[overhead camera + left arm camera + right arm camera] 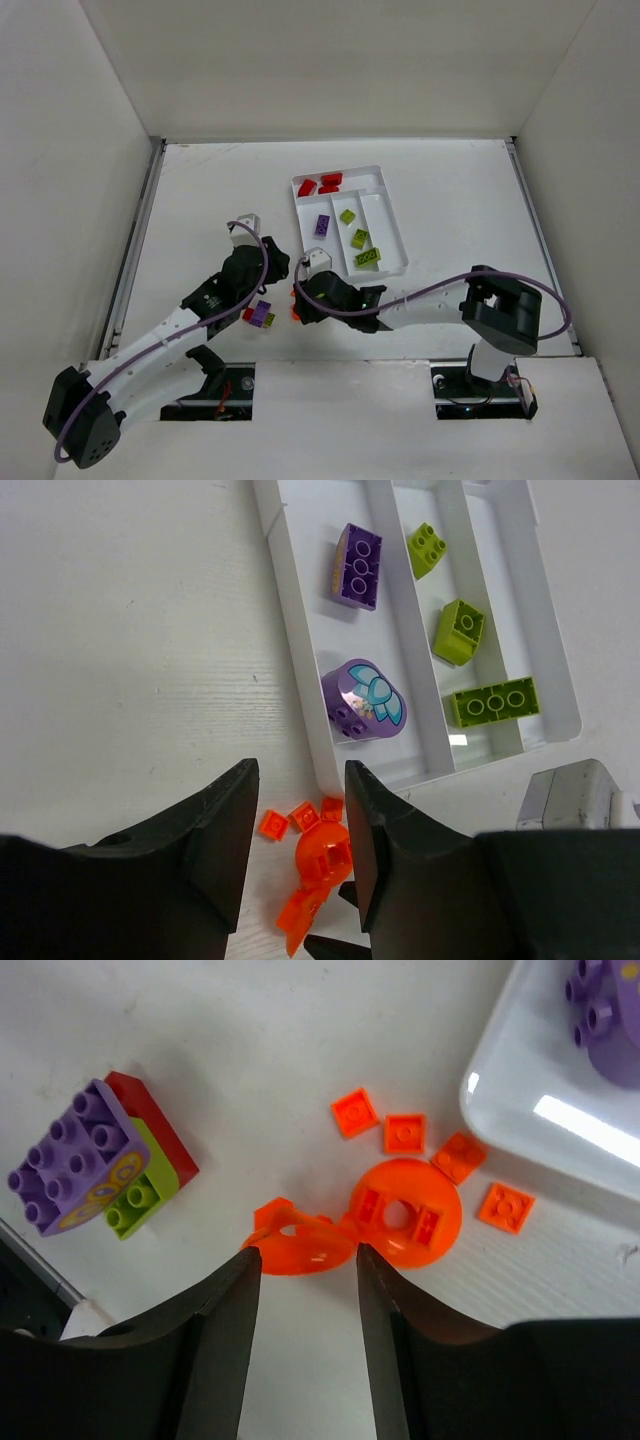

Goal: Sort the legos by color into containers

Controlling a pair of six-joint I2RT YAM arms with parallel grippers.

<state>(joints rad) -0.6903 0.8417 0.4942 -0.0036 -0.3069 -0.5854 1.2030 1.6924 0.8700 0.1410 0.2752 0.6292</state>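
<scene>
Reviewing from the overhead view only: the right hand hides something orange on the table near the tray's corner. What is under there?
Observer: A round orange piece with a hole in the middle, and four small orange square tiles beside it.
Reviewer: Anything at the fingers?
Observer: A curved orange piece lies at the fingertips of the right hand.
Reviewer: I count one purple brick in the tray.
Observer: There are two purple items. A rounded purple piece with a blue bow sits at the near end of the same section.
</scene>
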